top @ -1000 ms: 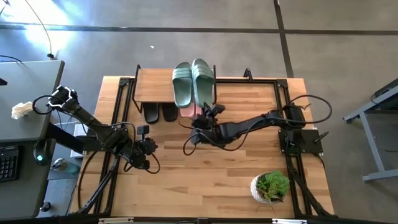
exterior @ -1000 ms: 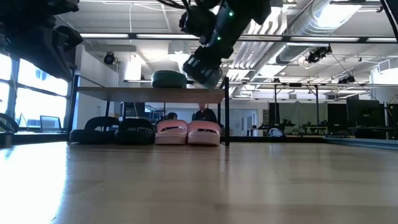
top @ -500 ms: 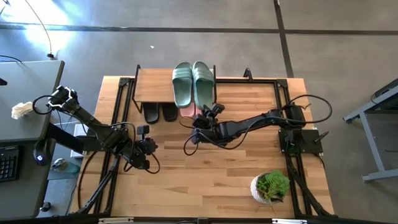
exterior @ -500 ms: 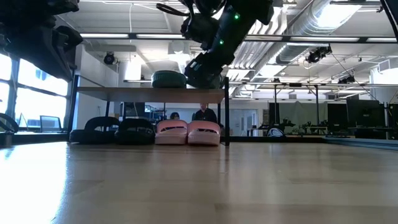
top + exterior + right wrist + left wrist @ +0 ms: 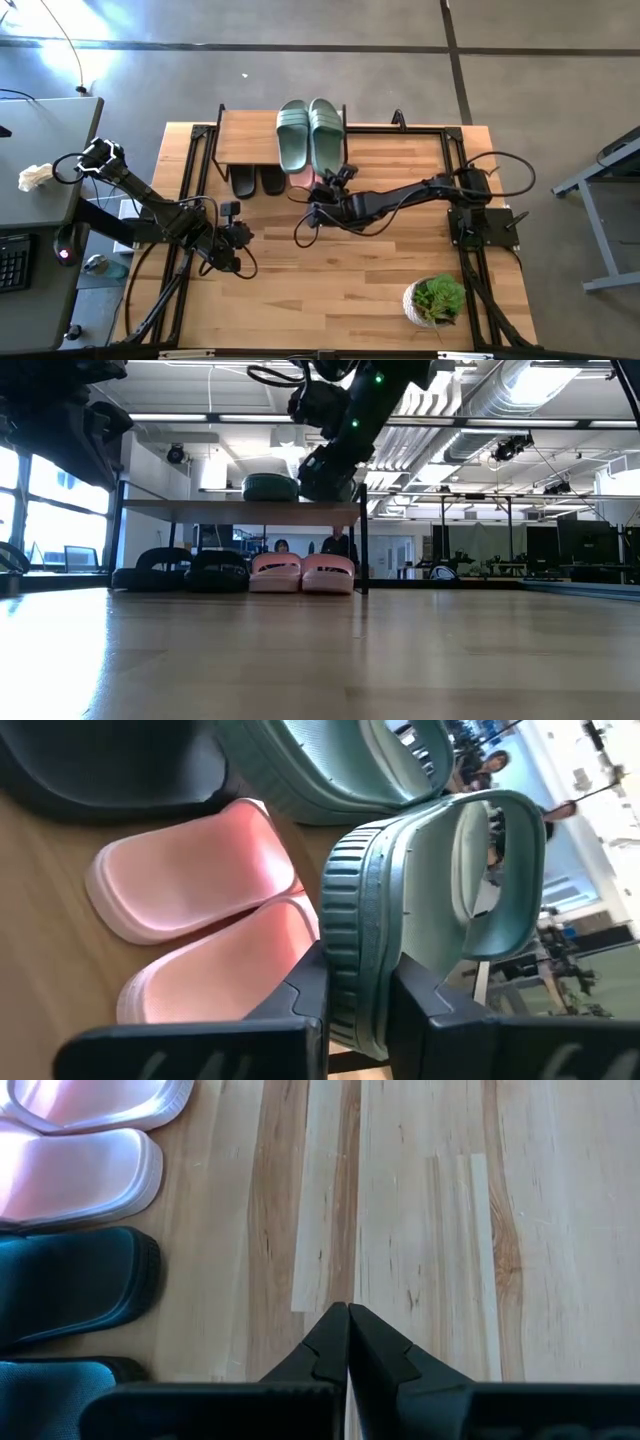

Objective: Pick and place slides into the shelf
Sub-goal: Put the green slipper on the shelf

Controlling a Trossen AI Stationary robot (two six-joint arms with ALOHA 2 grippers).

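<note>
Two sage green slides lie side by side on the shelf's plank top [image 5: 245,140]: the left one [image 5: 292,135] lies free, and the right one [image 5: 326,128] is held at its near end by my right gripper [image 5: 326,185], which is shut on it. Under the shelf, the black slides [image 5: 258,180] and the pink slides [image 5: 300,573] stand on the table. My left gripper [image 5: 348,1342] is shut and empty over the table's left part [image 5: 238,242]. In the low view my right gripper [image 5: 325,478] hides the held slide. My right gripper pinches the green slide's heel end [image 5: 355,955] between its two fingers [image 5: 300,995], one on the sole's upper face and one on its underside. The fingers come from the table's near side, slanting slightly down, along the slide. The slide lies over the plank top, toe toward the far edge.
A potted plant [image 5: 436,300] stands at the table's near right. The shelf's black frame post [image 5: 364,550] rises just right of the pink slides. The plank's left half is bare. A grey desk with a keyboard [image 5: 12,262] stands left of the table.
My right gripper has tipped its wrist closer to level and come down slightly above the shelf's near edge, still shut on the green slide. The slide has straightened a little beside the other green one.
</note>
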